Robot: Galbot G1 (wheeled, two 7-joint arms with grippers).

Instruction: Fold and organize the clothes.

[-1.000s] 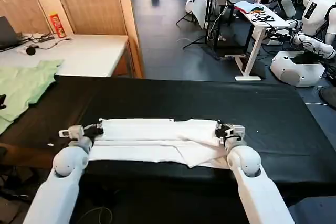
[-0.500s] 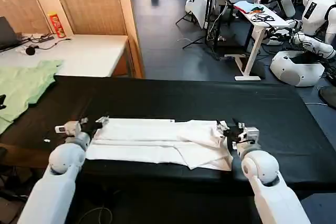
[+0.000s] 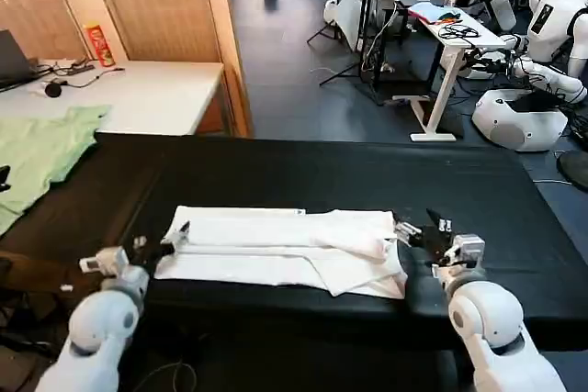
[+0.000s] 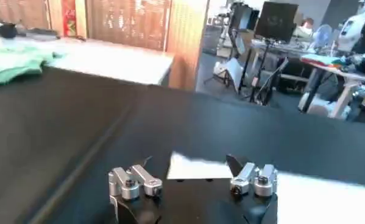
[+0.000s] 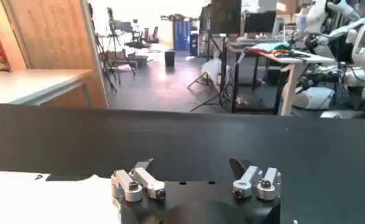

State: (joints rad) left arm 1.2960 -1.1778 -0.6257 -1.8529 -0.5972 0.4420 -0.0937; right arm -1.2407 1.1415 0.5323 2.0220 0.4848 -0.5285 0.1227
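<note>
Lying flat on the black table (image 3: 303, 172), the white T-shirt (image 3: 276, 247) forms a long folded band that runs across the table's near half, its plain side upward and a loose flap of cloth hanging toward the table's front edge on the shirt's right portion. The left gripper (image 3: 176, 237) sits at the shirt's left end, its fingers spread apart and holding nothing; its tips are just beside the shirt's left corner, and whether they touch the cloth cannot be told. In the left wrist view the left gripper (image 4: 193, 172) shows both fingers parted above the dark tabletop, with the shirt's white corner (image 4: 197, 167) lying between and just beyond them. The right gripper (image 3: 424, 232) sits at the shirt's right end, just beside the cloth, fingers likewise spread and empty. The right wrist view confirms the parted fingers of the right gripper (image 5: 194, 171), with the shirt (image 5: 42, 198) to one side of the fingers and bare table beyond them. A pale green garment (image 3: 41, 153) lies at the table's far left corner, well apart from the shirt (it partly overlaps the adjoining white tabletop (image 3: 147, 94)).
</note>
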